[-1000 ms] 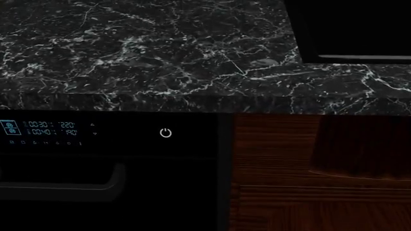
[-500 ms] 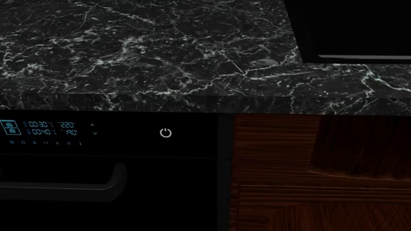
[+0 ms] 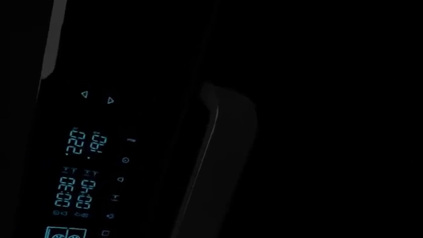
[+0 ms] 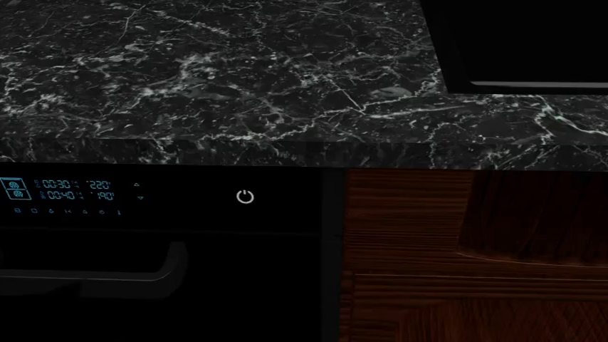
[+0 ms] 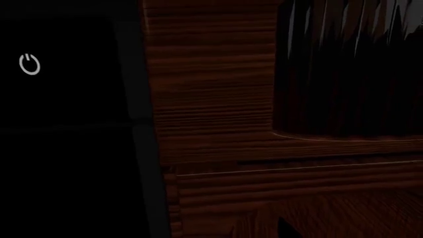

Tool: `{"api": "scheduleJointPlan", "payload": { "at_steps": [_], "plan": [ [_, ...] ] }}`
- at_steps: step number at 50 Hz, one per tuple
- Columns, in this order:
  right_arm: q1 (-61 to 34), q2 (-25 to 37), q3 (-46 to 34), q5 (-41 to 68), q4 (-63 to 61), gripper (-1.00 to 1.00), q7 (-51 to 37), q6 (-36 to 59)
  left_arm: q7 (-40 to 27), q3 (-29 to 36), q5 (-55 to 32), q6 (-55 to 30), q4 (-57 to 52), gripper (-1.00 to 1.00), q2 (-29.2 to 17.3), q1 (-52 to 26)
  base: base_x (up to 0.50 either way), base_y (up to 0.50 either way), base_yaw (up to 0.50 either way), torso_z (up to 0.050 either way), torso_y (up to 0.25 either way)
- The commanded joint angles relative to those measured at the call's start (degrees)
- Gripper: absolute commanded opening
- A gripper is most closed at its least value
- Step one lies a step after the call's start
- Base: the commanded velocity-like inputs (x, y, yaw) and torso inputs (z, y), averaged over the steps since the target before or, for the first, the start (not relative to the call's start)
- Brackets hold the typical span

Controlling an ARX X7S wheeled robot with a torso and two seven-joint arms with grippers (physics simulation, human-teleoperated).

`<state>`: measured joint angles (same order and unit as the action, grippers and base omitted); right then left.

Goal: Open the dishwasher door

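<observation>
The dishwasher door (image 4: 247, 285) is a glossy black panel at the lower left of the head view, shut. Its dark-grey bar handle (image 4: 142, 274) runs across it, with the right end curving into the door. Above it are cyan digits (image 4: 76, 189) and a white power symbol (image 4: 245, 197). The left wrist view is close on the handle (image 3: 221, 163) and the digits (image 3: 82, 171). The right wrist view shows the power symbol (image 5: 29, 64) and the door's black face (image 5: 66, 173). Neither gripper shows in any view.
A black marble counter (image 4: 228, 78) overhangs the dishwasher. A black basin (image 4: 522, 43) sits at the back right. Reddish-brown wood cabinet fronts (image 4: 475, 256) stand right of the dishwasher and fill most of the right wrist view (image 5: 218, 124).
The head view stayed still between one second and half a second ago. Since then a dark shadow has come over the lower left of the handle.
</observation>
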<state>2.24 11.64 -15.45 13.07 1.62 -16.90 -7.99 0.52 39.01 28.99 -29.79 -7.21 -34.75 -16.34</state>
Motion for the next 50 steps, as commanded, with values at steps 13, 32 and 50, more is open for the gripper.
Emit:
{"api": "scheduleJointPlan", "payload": {
  "at_steps": [13, 32, 50],
  "plan": [
    [0.23, 0.68, -0.17, 0.43, -0.72, 1.0, -1.05, -0.05, 1.87, 3.92, 1.75, 4.35, 11.54, 1.0, 1.8, -8.62, 0.0, 0.0, 0.0, 0.0, 0.0],
    [0.42, 1.32, -0.08, 1.12, -0.69, 1.0, -1.67, -0.66, 2.85, 6.73, 3.21, 7.05, 23.96, 1.0, 4.22, -16.08, 0.0, 0.0, 0.0, 0.0, 0.0],
    [0.56, 1.87, -0.03, 1.58, -0.79, 1.0, -2.32, -1.01, 3.61, 8.81, 4.43, 8.23, 31.29, 1.0, 5.47, -19.77, 0.0, 0.0, 0.0, 0.0, 0.0]
  ]
}}
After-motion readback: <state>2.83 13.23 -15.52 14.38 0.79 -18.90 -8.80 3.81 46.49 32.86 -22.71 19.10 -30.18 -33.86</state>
